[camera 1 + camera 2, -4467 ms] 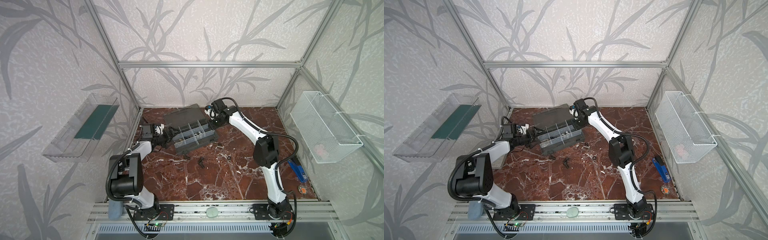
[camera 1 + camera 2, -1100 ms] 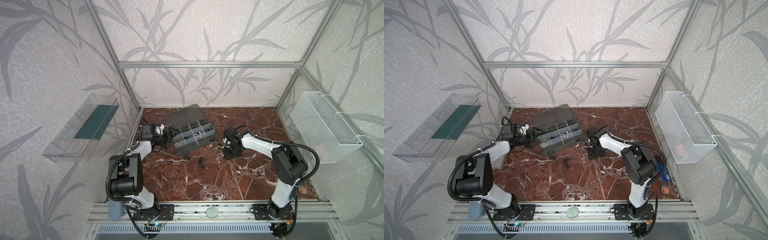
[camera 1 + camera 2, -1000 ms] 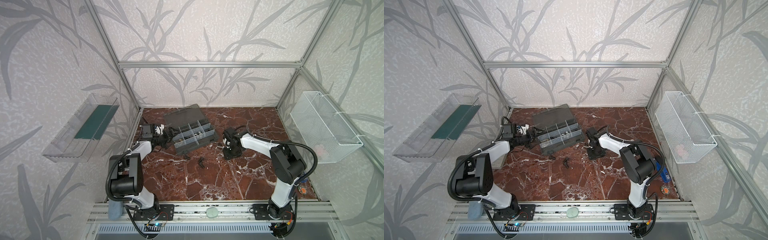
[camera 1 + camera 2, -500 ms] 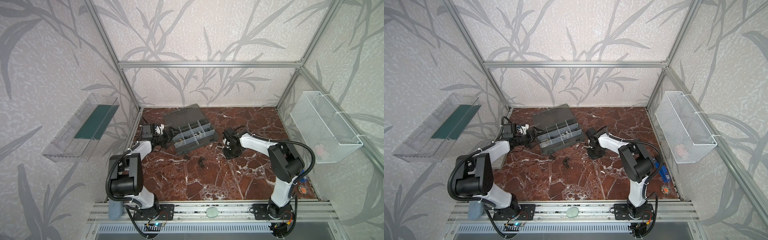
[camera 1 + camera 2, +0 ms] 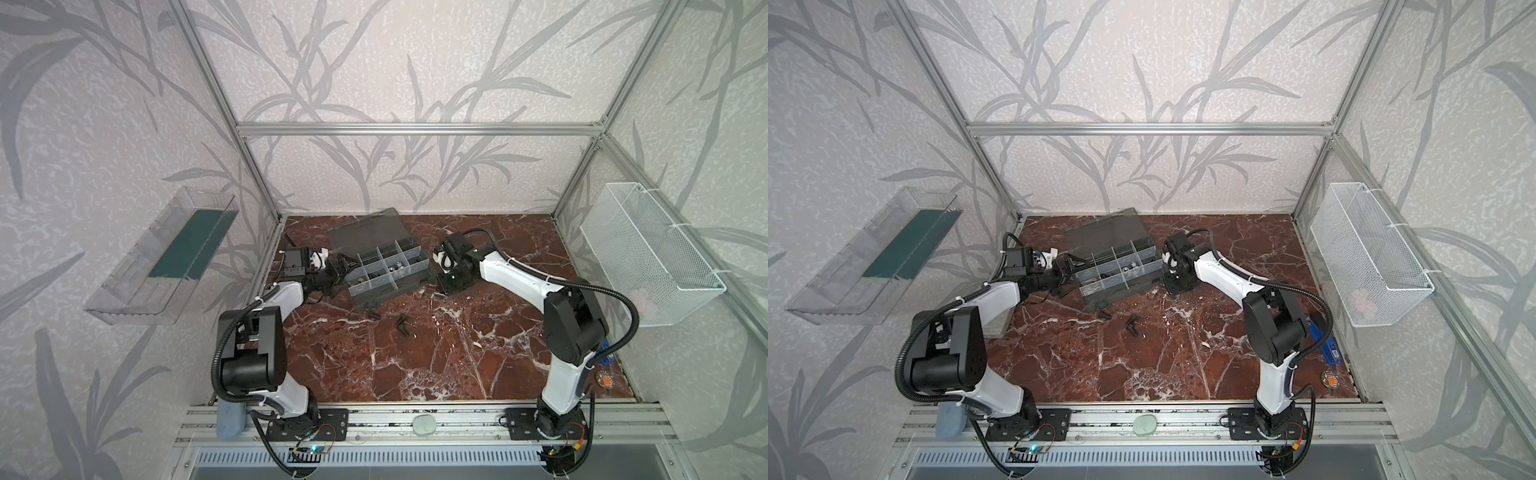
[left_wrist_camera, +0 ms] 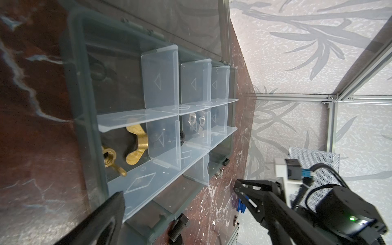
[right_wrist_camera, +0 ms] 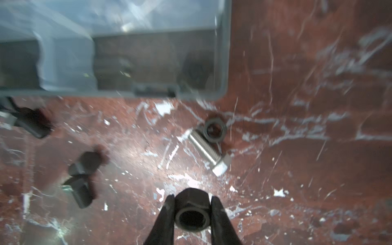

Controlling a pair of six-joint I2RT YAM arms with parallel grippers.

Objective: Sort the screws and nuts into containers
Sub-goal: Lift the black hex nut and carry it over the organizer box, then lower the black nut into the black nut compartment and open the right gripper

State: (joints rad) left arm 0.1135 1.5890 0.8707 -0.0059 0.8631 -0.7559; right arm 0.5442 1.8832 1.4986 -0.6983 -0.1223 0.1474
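My right gripper (image 7: 192, 204) is shut on a black nut (image 7: 192, 212), low over the marble just right of the organizer case (image 5: 390, 291), as both top views show (image 5: 1177, 286). On the floor beyond it lie a silver screw (image 7: 204, 148), a second black nut (image 7: 214, 130) and black screws (image 7: 81, 176). My left gripper (image 5: 343, 266) stands open at the case's left end. Both of its fingers (image 6: 110, 210) show in the left wrist view. The containers hold brass wing nuts (image 6: 135, 146) and silver nuts (image 6: 196, 119).
The case's smoky lid (image 5: 365, 228) lies open toward the back wall. A white mesh basket (image 5: 648, 249) hangs on the right wall and a clear tray (image 5: 166, 257) on the left. A blue tool (image 5: 1325, 336) lies at the right edge. Two black screws (image 5: 402, 324) lie mid-floor.
My right gripper came from the case's back corner down to the floor, closed on the black nut and shifted slightly toward the case. The left arm has not moved.
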